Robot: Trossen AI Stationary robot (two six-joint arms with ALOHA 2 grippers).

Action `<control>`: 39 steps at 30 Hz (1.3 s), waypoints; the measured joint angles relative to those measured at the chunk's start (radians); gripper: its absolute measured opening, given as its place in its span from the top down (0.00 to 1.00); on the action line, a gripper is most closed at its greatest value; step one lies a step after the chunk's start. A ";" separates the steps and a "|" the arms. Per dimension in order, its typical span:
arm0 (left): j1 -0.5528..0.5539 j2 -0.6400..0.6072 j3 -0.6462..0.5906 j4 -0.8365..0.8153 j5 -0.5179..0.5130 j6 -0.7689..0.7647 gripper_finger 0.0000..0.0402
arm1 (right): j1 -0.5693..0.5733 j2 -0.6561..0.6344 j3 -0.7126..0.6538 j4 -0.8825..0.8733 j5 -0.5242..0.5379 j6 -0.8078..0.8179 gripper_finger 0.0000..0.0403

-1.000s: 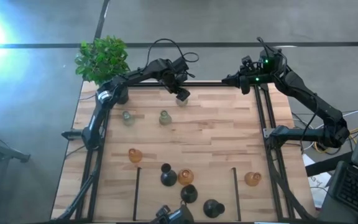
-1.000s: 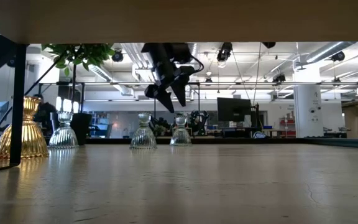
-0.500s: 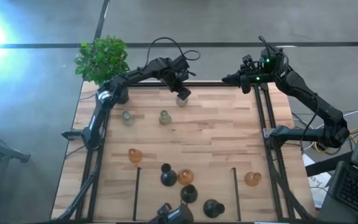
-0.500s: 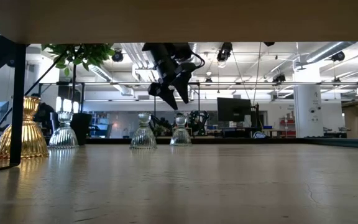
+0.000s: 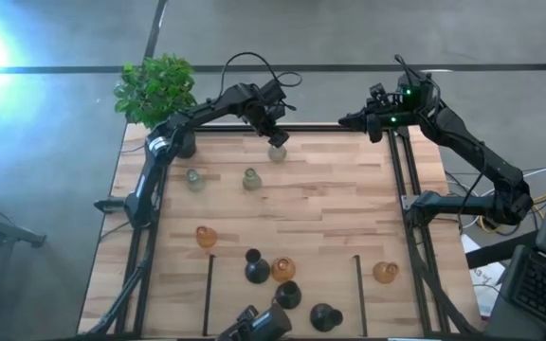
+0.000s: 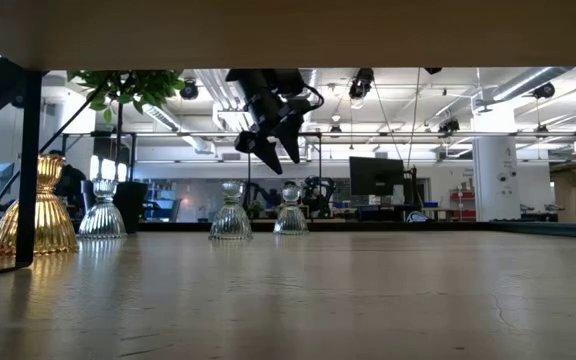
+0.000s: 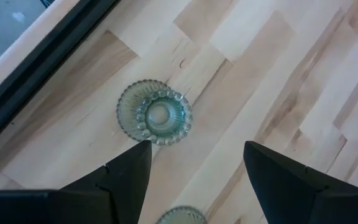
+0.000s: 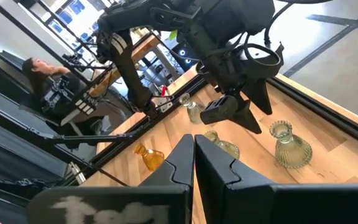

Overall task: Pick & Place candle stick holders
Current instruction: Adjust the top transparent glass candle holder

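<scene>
A pale green candle stick holder [image 7: 155,113] stands upright on its base near the table's far edge [image 5: 278,152]. My left gripper [image 7: 196,145] hangs open above it, touching nothing [image 6: 280,158]. Two more pale green holders [image 5: 195,179] [image 5: 251,178] stand nearer on the left. Amber holders [image 5: 206,237] [image 5: 282,270] [image 5: 385,273] and black holders [image 5: 256,268] [image 5: 288,294] [image 5: 325,315] stand toward the near edge. My right gripper [image 8: 194,155] is shut and empty, raised at the far right [image 5: 347,121].
A green plant in a black pot [image 5: 156,90] stands at the far left corner. Black frame rails run along the table's sides [image 5: 396,180] and two short ones stand near the front [image 5: 209,294] [image 5: 358,294]. A person [image 8: 36,65] sits in the room beyond.
</scene>
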 joint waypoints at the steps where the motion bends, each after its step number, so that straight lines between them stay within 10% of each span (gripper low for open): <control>1: 0.000 0.000 0.000 -0.007 0.005 -0.006 0.35 | 0.000 0.000 0.000 0.000 0.000 0.000 0.98; 13: -0.011 -0.026 -0.001 -0.011 0.382 0.068 0.35 | 0.000 0.000 0.000 0.000 -0.002 -0.020 0.98; 23: -0.096 -0.129 -0.057 0.014 0.166 0.163 0.35 | 0.000 0.000 0.000 0.000 -0.003 -0.075 0.98; 39: -0.131 -0.617 -0.939 0.820 0.052 -0.203 0.35 | 0.000 0.000 -0.010 -0.002 0.000 -0.157 0.98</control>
